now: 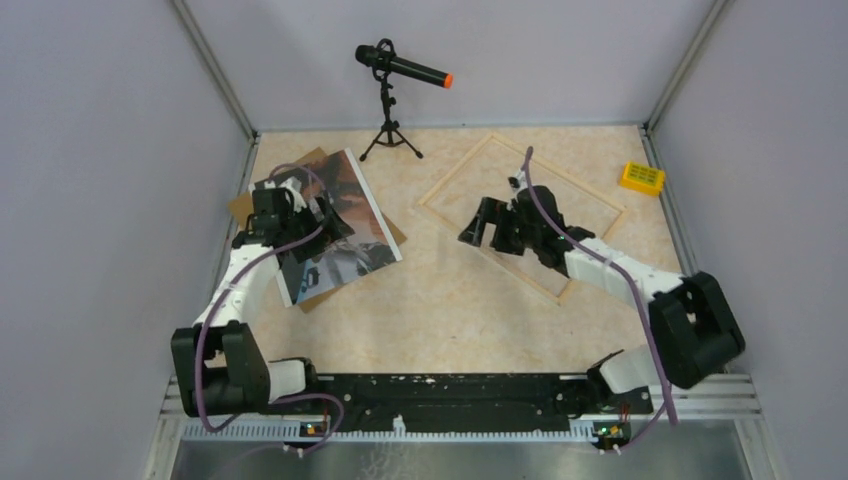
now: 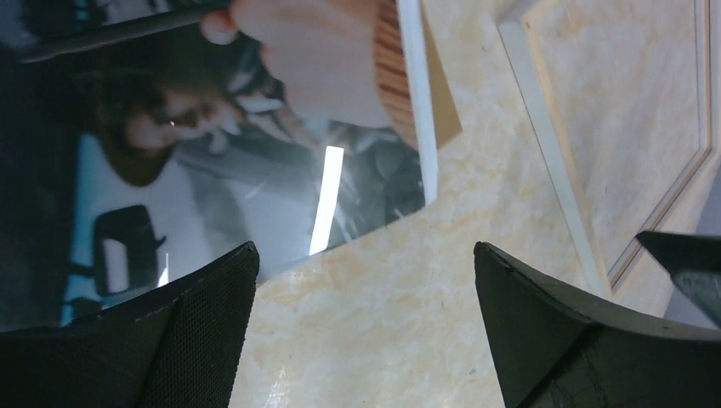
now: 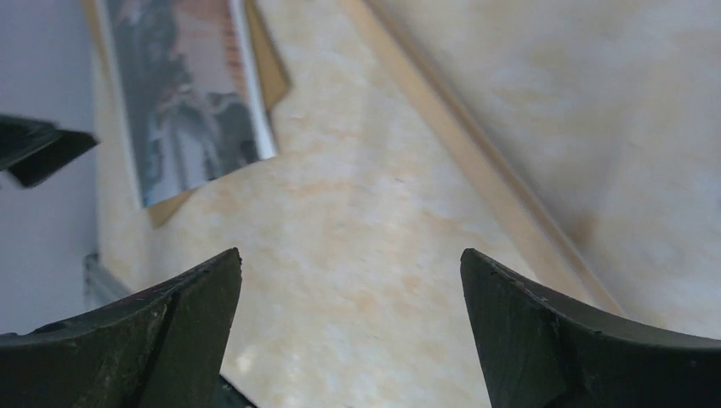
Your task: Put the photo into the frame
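The photo lies just ahead of the spread, empty left fingers; right fingers spread too.

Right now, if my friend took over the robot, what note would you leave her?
Left end effector: open, empty, hovering over the photo.
Right end effector: open, empty, above the near-left rail of the frame.
The photo lies on a brown backing board at the left of the table. The frame lies flat to its right, apart from it.
Done: nothing yet; the photo is not gripped.
Left: grip the photo, carry it across, lay it inside the frame.
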You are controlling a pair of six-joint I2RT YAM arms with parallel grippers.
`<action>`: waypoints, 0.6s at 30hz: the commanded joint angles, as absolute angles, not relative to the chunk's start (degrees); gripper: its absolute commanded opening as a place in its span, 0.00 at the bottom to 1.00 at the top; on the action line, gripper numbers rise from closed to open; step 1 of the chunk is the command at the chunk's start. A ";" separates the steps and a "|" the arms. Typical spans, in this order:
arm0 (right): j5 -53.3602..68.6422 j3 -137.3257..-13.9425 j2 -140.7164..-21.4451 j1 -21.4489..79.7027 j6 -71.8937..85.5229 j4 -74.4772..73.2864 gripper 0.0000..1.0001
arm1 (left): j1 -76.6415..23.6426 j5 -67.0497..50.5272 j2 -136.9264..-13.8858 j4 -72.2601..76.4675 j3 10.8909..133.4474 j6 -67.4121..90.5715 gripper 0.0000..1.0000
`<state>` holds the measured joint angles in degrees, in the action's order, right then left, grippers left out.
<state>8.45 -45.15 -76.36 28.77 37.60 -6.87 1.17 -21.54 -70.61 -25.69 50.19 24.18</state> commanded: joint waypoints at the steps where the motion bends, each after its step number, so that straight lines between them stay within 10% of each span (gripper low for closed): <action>1: 24.38 -52.56 -88.85 33.13 42.82 10.74 0.96 | 6.30 -24.53 -73.54 -18.58 48.38 33.34 0.98; 18: 30.03 -70.84 -118.63 41.19 50.45 21.75 0.52 | 11.53 -32.63 -87.73 -14.73 44.86 32.31 0.98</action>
<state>29.71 -68.34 -117.84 40.88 49.76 17.06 10.52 -29.89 -86.80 -17.74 45.93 32.84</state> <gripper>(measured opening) 0.535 0.983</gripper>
